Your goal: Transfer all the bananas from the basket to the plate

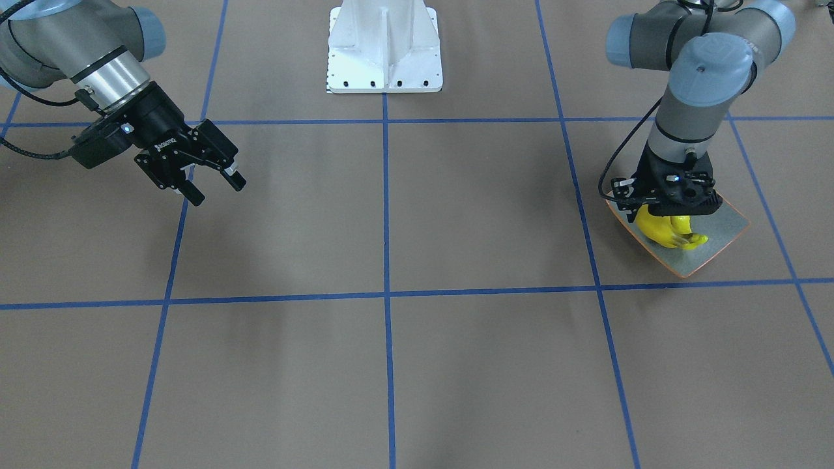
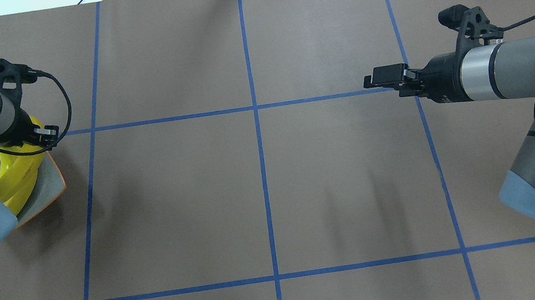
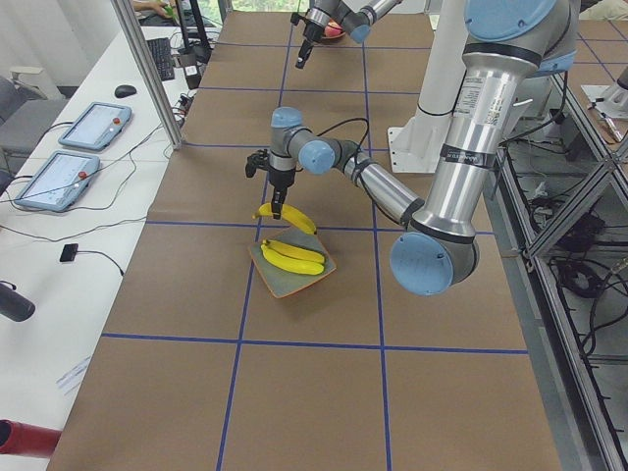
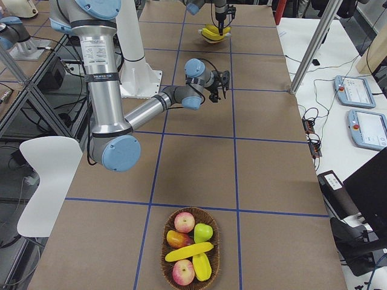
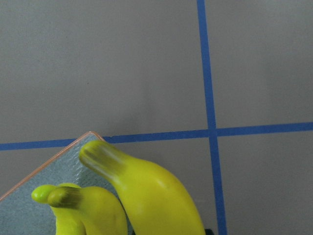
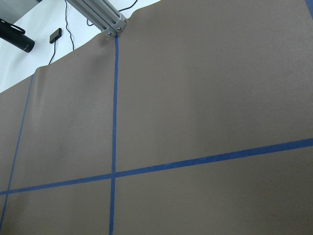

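Two bananas lie side by side on plate, touching each other. Plate sits on worktop near end at robot's left. Third banana hangs just above plate, near one corner, clear of other two. Left gripper points straight down, jaws clenched on third banana. Fourth banana lies in basket by opposite end, at robot's right, among apples. Right gripper hovers over bare worktop, well apart from basket, jaws released, grasping nothing.

Glossy smooth yellow bananas, glossy speckled glazed plate, matt brown paper on the table, rough woven wicker basket
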`<state>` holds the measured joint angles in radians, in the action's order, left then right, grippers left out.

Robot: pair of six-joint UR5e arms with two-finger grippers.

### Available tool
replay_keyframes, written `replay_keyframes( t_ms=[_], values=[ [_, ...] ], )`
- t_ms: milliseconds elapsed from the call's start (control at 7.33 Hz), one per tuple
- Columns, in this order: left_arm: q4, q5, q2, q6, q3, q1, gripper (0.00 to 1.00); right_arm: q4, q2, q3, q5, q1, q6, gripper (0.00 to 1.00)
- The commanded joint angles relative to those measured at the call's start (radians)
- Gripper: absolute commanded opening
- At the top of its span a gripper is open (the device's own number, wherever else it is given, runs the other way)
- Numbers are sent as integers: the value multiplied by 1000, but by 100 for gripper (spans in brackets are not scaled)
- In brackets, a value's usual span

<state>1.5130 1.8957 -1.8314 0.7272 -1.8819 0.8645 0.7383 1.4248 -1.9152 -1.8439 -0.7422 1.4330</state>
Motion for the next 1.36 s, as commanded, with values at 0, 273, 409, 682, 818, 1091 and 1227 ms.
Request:
replay_keyframes(
  t_ms=[0,273,409,682,818,1091,1227],
  values=[
    [-45,-6,14,-26,4,-13,0,-4,2,2,0,0,1,100],
    [-47,-6,33,-38,27,-18,0,-5,0,8,2,1,4,100],
    [-48,-4,32,-38,36,-22,0,-5,0,10,2,1,4,100],
    [-47,-4,32,-37,47,-39,12,-7,0,9,2,0,6,100],
    [-42,-7,30,-38,58,-41,54,-17,0,8,2,0,9,100],
    [-39,-9,26,-40,76,-41,93,-26,2,8,2,-2,12,100],
    [-39,-7,18,-52,82,-41,99,-31,2,8,2,0,12,100]
  ],
)
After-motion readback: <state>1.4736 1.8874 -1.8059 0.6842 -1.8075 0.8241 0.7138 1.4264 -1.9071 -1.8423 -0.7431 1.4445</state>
